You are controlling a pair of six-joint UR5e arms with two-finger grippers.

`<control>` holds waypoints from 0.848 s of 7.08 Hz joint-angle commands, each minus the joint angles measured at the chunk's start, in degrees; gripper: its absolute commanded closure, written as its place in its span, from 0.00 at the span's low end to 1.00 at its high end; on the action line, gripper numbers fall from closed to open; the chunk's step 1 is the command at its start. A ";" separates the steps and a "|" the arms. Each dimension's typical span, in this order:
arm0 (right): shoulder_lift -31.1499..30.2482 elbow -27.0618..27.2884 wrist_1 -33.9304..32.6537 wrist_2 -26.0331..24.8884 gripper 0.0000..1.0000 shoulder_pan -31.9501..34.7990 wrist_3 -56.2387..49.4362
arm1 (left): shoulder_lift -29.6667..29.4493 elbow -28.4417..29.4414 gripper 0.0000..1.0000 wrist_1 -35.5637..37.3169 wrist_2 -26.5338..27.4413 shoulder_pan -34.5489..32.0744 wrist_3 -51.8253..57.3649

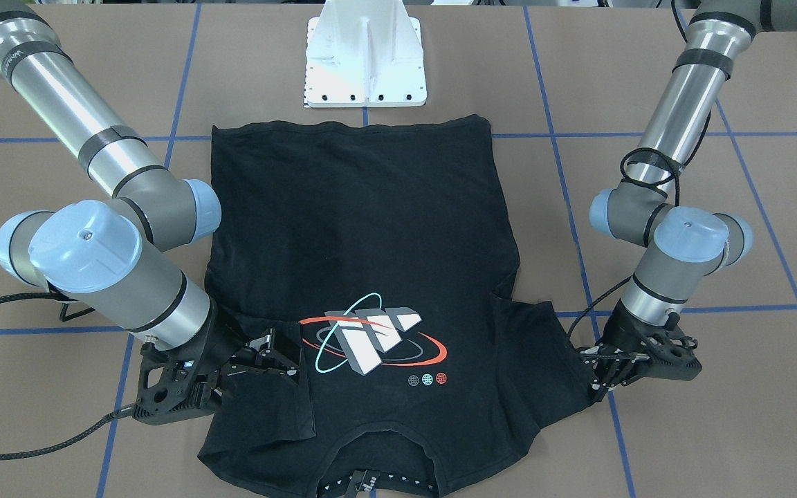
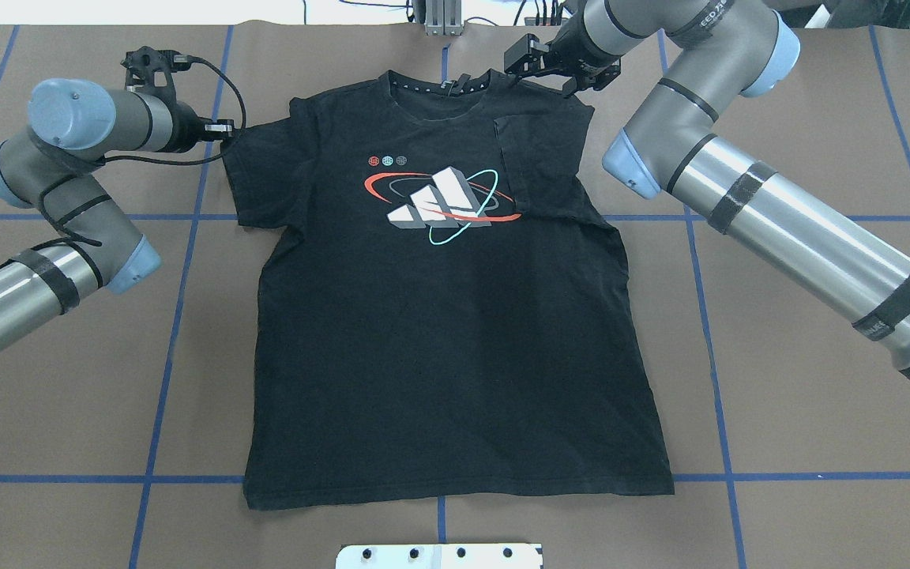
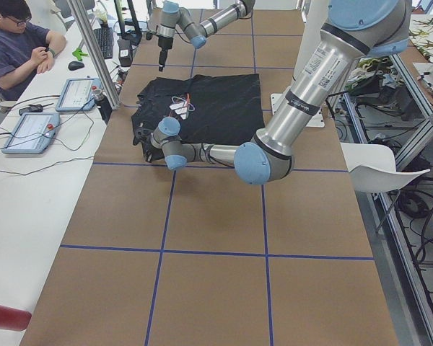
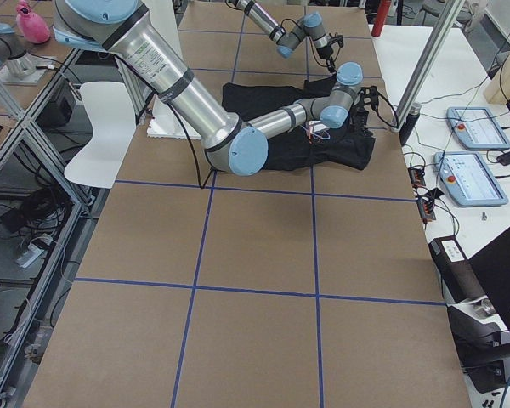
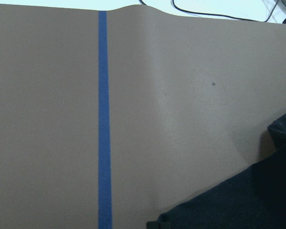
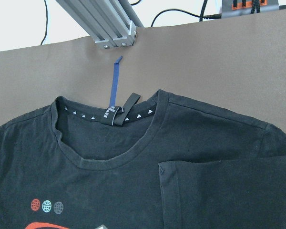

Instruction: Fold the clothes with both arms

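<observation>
A black T-shirt (image 2: 439, 332) lies flat on the table, logo (image 2: 443, 205) up and collar at the far edge. Its sleeve (image 2: 538, 162) on my right side is folded in over the chest, as the right wrist view also shows (image 6: 229, 195). My right gripper (image 2: 551, 67) hovers open just beyond that shoulder, and its spread fingers hold nothing (image 1: 277, 358). My left gripper (image 2: 222, 126) lies low at the hem of the other sleeve (image 1: 551, 346), which is spread out flat, and it is shut on the hem's edge (image 1: 602, 370). The left wrist view shows only a corner of black cloth (image 5: 248, 205).
The white pedestal base (image 1: 365, 59) stands just behind the shirt's bottom hem. Blue tape lines (image 2: 178, 316) cross the brown table. An aluminium post (image 6: 109, 24) stands past the collar. A person (image 3: 18, 43) sits at a side desk with tablets (image 3: 29, 130).
</observation>
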 commanded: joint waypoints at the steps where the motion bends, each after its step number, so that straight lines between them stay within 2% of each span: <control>1: -0.51 0.00 0.07 0.00 0.00 -0.01 -0.09 | 0.30 -4.19 1.00 1.64 -2.57 -0.79 -0.22; 3: -0.60 0.00 0.07 0.00 0.00 -0.01 -0.09 | 0.57 -12.79 1.00 9.70 -3.47 -0.09 -8.27; 4: -0.77 0.00 0.16 0.00 0.00 -0.01 -0.18 | 0.66 -18.23 1.00 14.36 -5.82 0.26 -11.35; 5: -0.95 0.18 0.24 0.00 0.00 -0.01 -0.18 | 0.66 -23.68 1.00 18.67 -6.80 3.57 -16.17; 6: -0.95 0.18 0.24 0.00 0.00 -0.01 -0.18 | -1.60 -25.04 1.00 20.88 -6.29 8.65 -23.44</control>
